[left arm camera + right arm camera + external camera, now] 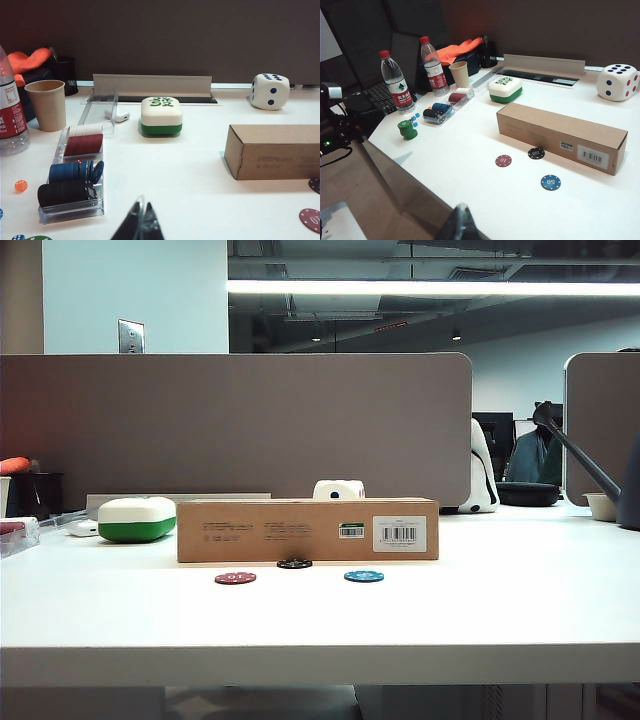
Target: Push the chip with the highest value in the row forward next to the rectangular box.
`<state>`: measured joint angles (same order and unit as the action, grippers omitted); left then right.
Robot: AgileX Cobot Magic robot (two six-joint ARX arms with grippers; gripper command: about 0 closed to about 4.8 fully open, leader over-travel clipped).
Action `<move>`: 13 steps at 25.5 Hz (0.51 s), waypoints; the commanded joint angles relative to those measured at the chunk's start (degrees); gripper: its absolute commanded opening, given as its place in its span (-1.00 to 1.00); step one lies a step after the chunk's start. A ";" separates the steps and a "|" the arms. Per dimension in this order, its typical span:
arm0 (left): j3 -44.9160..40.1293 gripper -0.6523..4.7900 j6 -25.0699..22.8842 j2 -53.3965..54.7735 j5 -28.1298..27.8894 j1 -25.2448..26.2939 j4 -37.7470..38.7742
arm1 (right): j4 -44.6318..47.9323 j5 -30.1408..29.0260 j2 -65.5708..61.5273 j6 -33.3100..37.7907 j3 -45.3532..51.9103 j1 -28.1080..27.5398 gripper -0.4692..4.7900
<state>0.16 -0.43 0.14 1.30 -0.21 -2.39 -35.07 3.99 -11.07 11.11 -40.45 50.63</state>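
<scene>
- The black chip point(536, 153), marked 100, is seen lying just in front of the rectangular box point(560, 131), close to its near face; whether it touches cannot be told
- It is judged to be already pushed forward out of the row, since the red chip point(503, 160) marked 10 and the blue chip point(550, 182) marked 50 lie nearer, to its left and right
- Three loose chips are counted in front of the box: one red, one black, one blue
- One box is counted, one white-and-green case point(505, 89) beyond it to the left, and one large die point(618, 82) behind it
- The left gripper point(141, 225) is shown held back over the table's left part, its fingertips drawn together and holding nothing
- The right gripper point(462, 225) is shown raised high above the level of the table, well apart from the chips; whether it is closed cannot be told
</scene>
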 commanded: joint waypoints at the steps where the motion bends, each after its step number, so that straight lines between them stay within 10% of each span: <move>1: 0.26 -0.78 0.00 0.00 -0.02 0.07 -0.52 | 0.57 0.17 -0.04 0.22 -0.13 -0.09 -0.84; 13: 0.26 -0.78 0.00 0.00 0.00 0.09 0.15 | 0.57 0.17 -0.04 0.22 -0.13 -0.07 -0.84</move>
<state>0.16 -0.43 0.16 1.32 -0.21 -1.93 -35.07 3.99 -11.07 11.11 -40.45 50.63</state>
